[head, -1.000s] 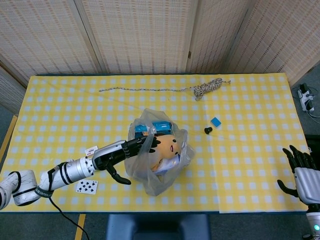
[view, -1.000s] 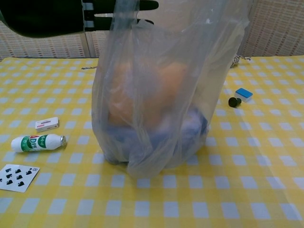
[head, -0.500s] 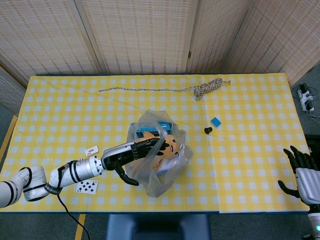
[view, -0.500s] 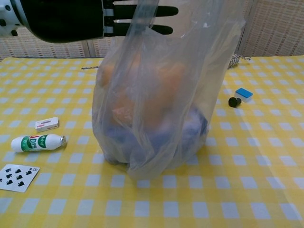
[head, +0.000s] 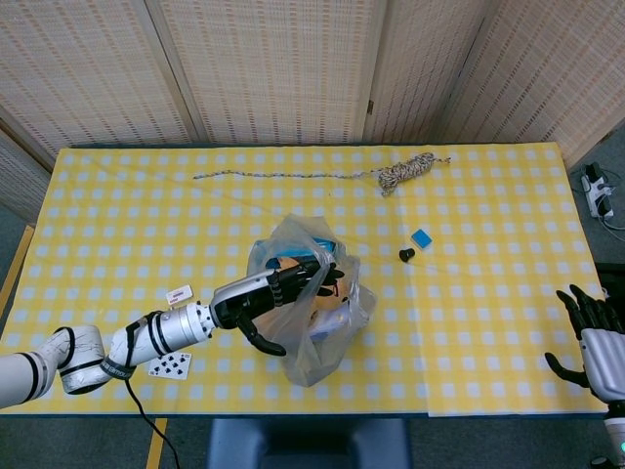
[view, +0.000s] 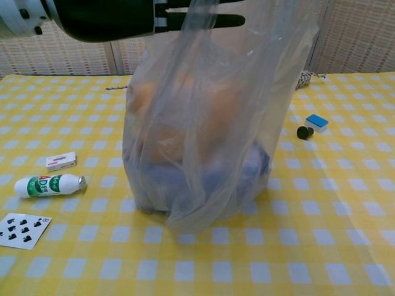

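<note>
Gripping only thin film at the plastic bag (head: 314, 327) mouth mid-frame, the left hand (head: 256, 298) risks slipping or tearing it; the right hand (head: 596, 327), lower right, hangs spread and empty.

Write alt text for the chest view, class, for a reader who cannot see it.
A clear plastic bag holding orange and blue things stands upright on a yellow checked table, with the robot's black left hand reaching into its top. To its left lie a small white box, a green-and-white bottle and a playing card; to its right, a blue block and a black cap.
</note>
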Controlling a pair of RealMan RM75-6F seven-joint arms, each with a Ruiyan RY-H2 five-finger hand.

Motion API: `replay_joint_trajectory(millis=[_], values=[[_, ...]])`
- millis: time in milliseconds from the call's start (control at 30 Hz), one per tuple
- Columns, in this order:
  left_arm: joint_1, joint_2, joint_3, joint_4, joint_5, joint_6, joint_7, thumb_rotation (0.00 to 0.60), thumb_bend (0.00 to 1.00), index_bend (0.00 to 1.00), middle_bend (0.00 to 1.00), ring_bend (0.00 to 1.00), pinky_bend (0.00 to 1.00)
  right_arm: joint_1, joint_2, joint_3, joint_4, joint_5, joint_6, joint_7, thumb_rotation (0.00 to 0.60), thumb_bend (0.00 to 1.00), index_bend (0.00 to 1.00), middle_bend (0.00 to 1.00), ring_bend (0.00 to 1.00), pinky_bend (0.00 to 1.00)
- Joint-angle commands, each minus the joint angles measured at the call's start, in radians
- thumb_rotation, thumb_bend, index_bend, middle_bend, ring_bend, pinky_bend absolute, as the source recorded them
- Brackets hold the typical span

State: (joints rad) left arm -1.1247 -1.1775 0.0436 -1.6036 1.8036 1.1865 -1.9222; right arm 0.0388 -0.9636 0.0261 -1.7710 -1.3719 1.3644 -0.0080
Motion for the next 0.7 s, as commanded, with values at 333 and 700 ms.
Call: replay_joint_trajectory(millis=[333, 700], values=[[-0.012, -0.023, 0.015, 0.0, 0.028, -0.004, 0.007, 0.6, 0.13, 0.08, 0.07, 0.05, 0.11, -0.002, 0.005, -0.001, 0.005, -0.003, -0.002, 0.013, 0.6, 0.32, 0.0, 0.0, 0.0, 0.0], [-0.035, -0.043, 0.029, -0.006, 0.033, -0.023, 0.022, 0.6, 0.14, 0.08, 0.07, 0.06, 0.12, -0.002, 0.006, -0.002, 0.005, -0.006, -0.002, 0.014, 0.6, 0.32, 0.0, 0.0, 0.0, 0.0]])
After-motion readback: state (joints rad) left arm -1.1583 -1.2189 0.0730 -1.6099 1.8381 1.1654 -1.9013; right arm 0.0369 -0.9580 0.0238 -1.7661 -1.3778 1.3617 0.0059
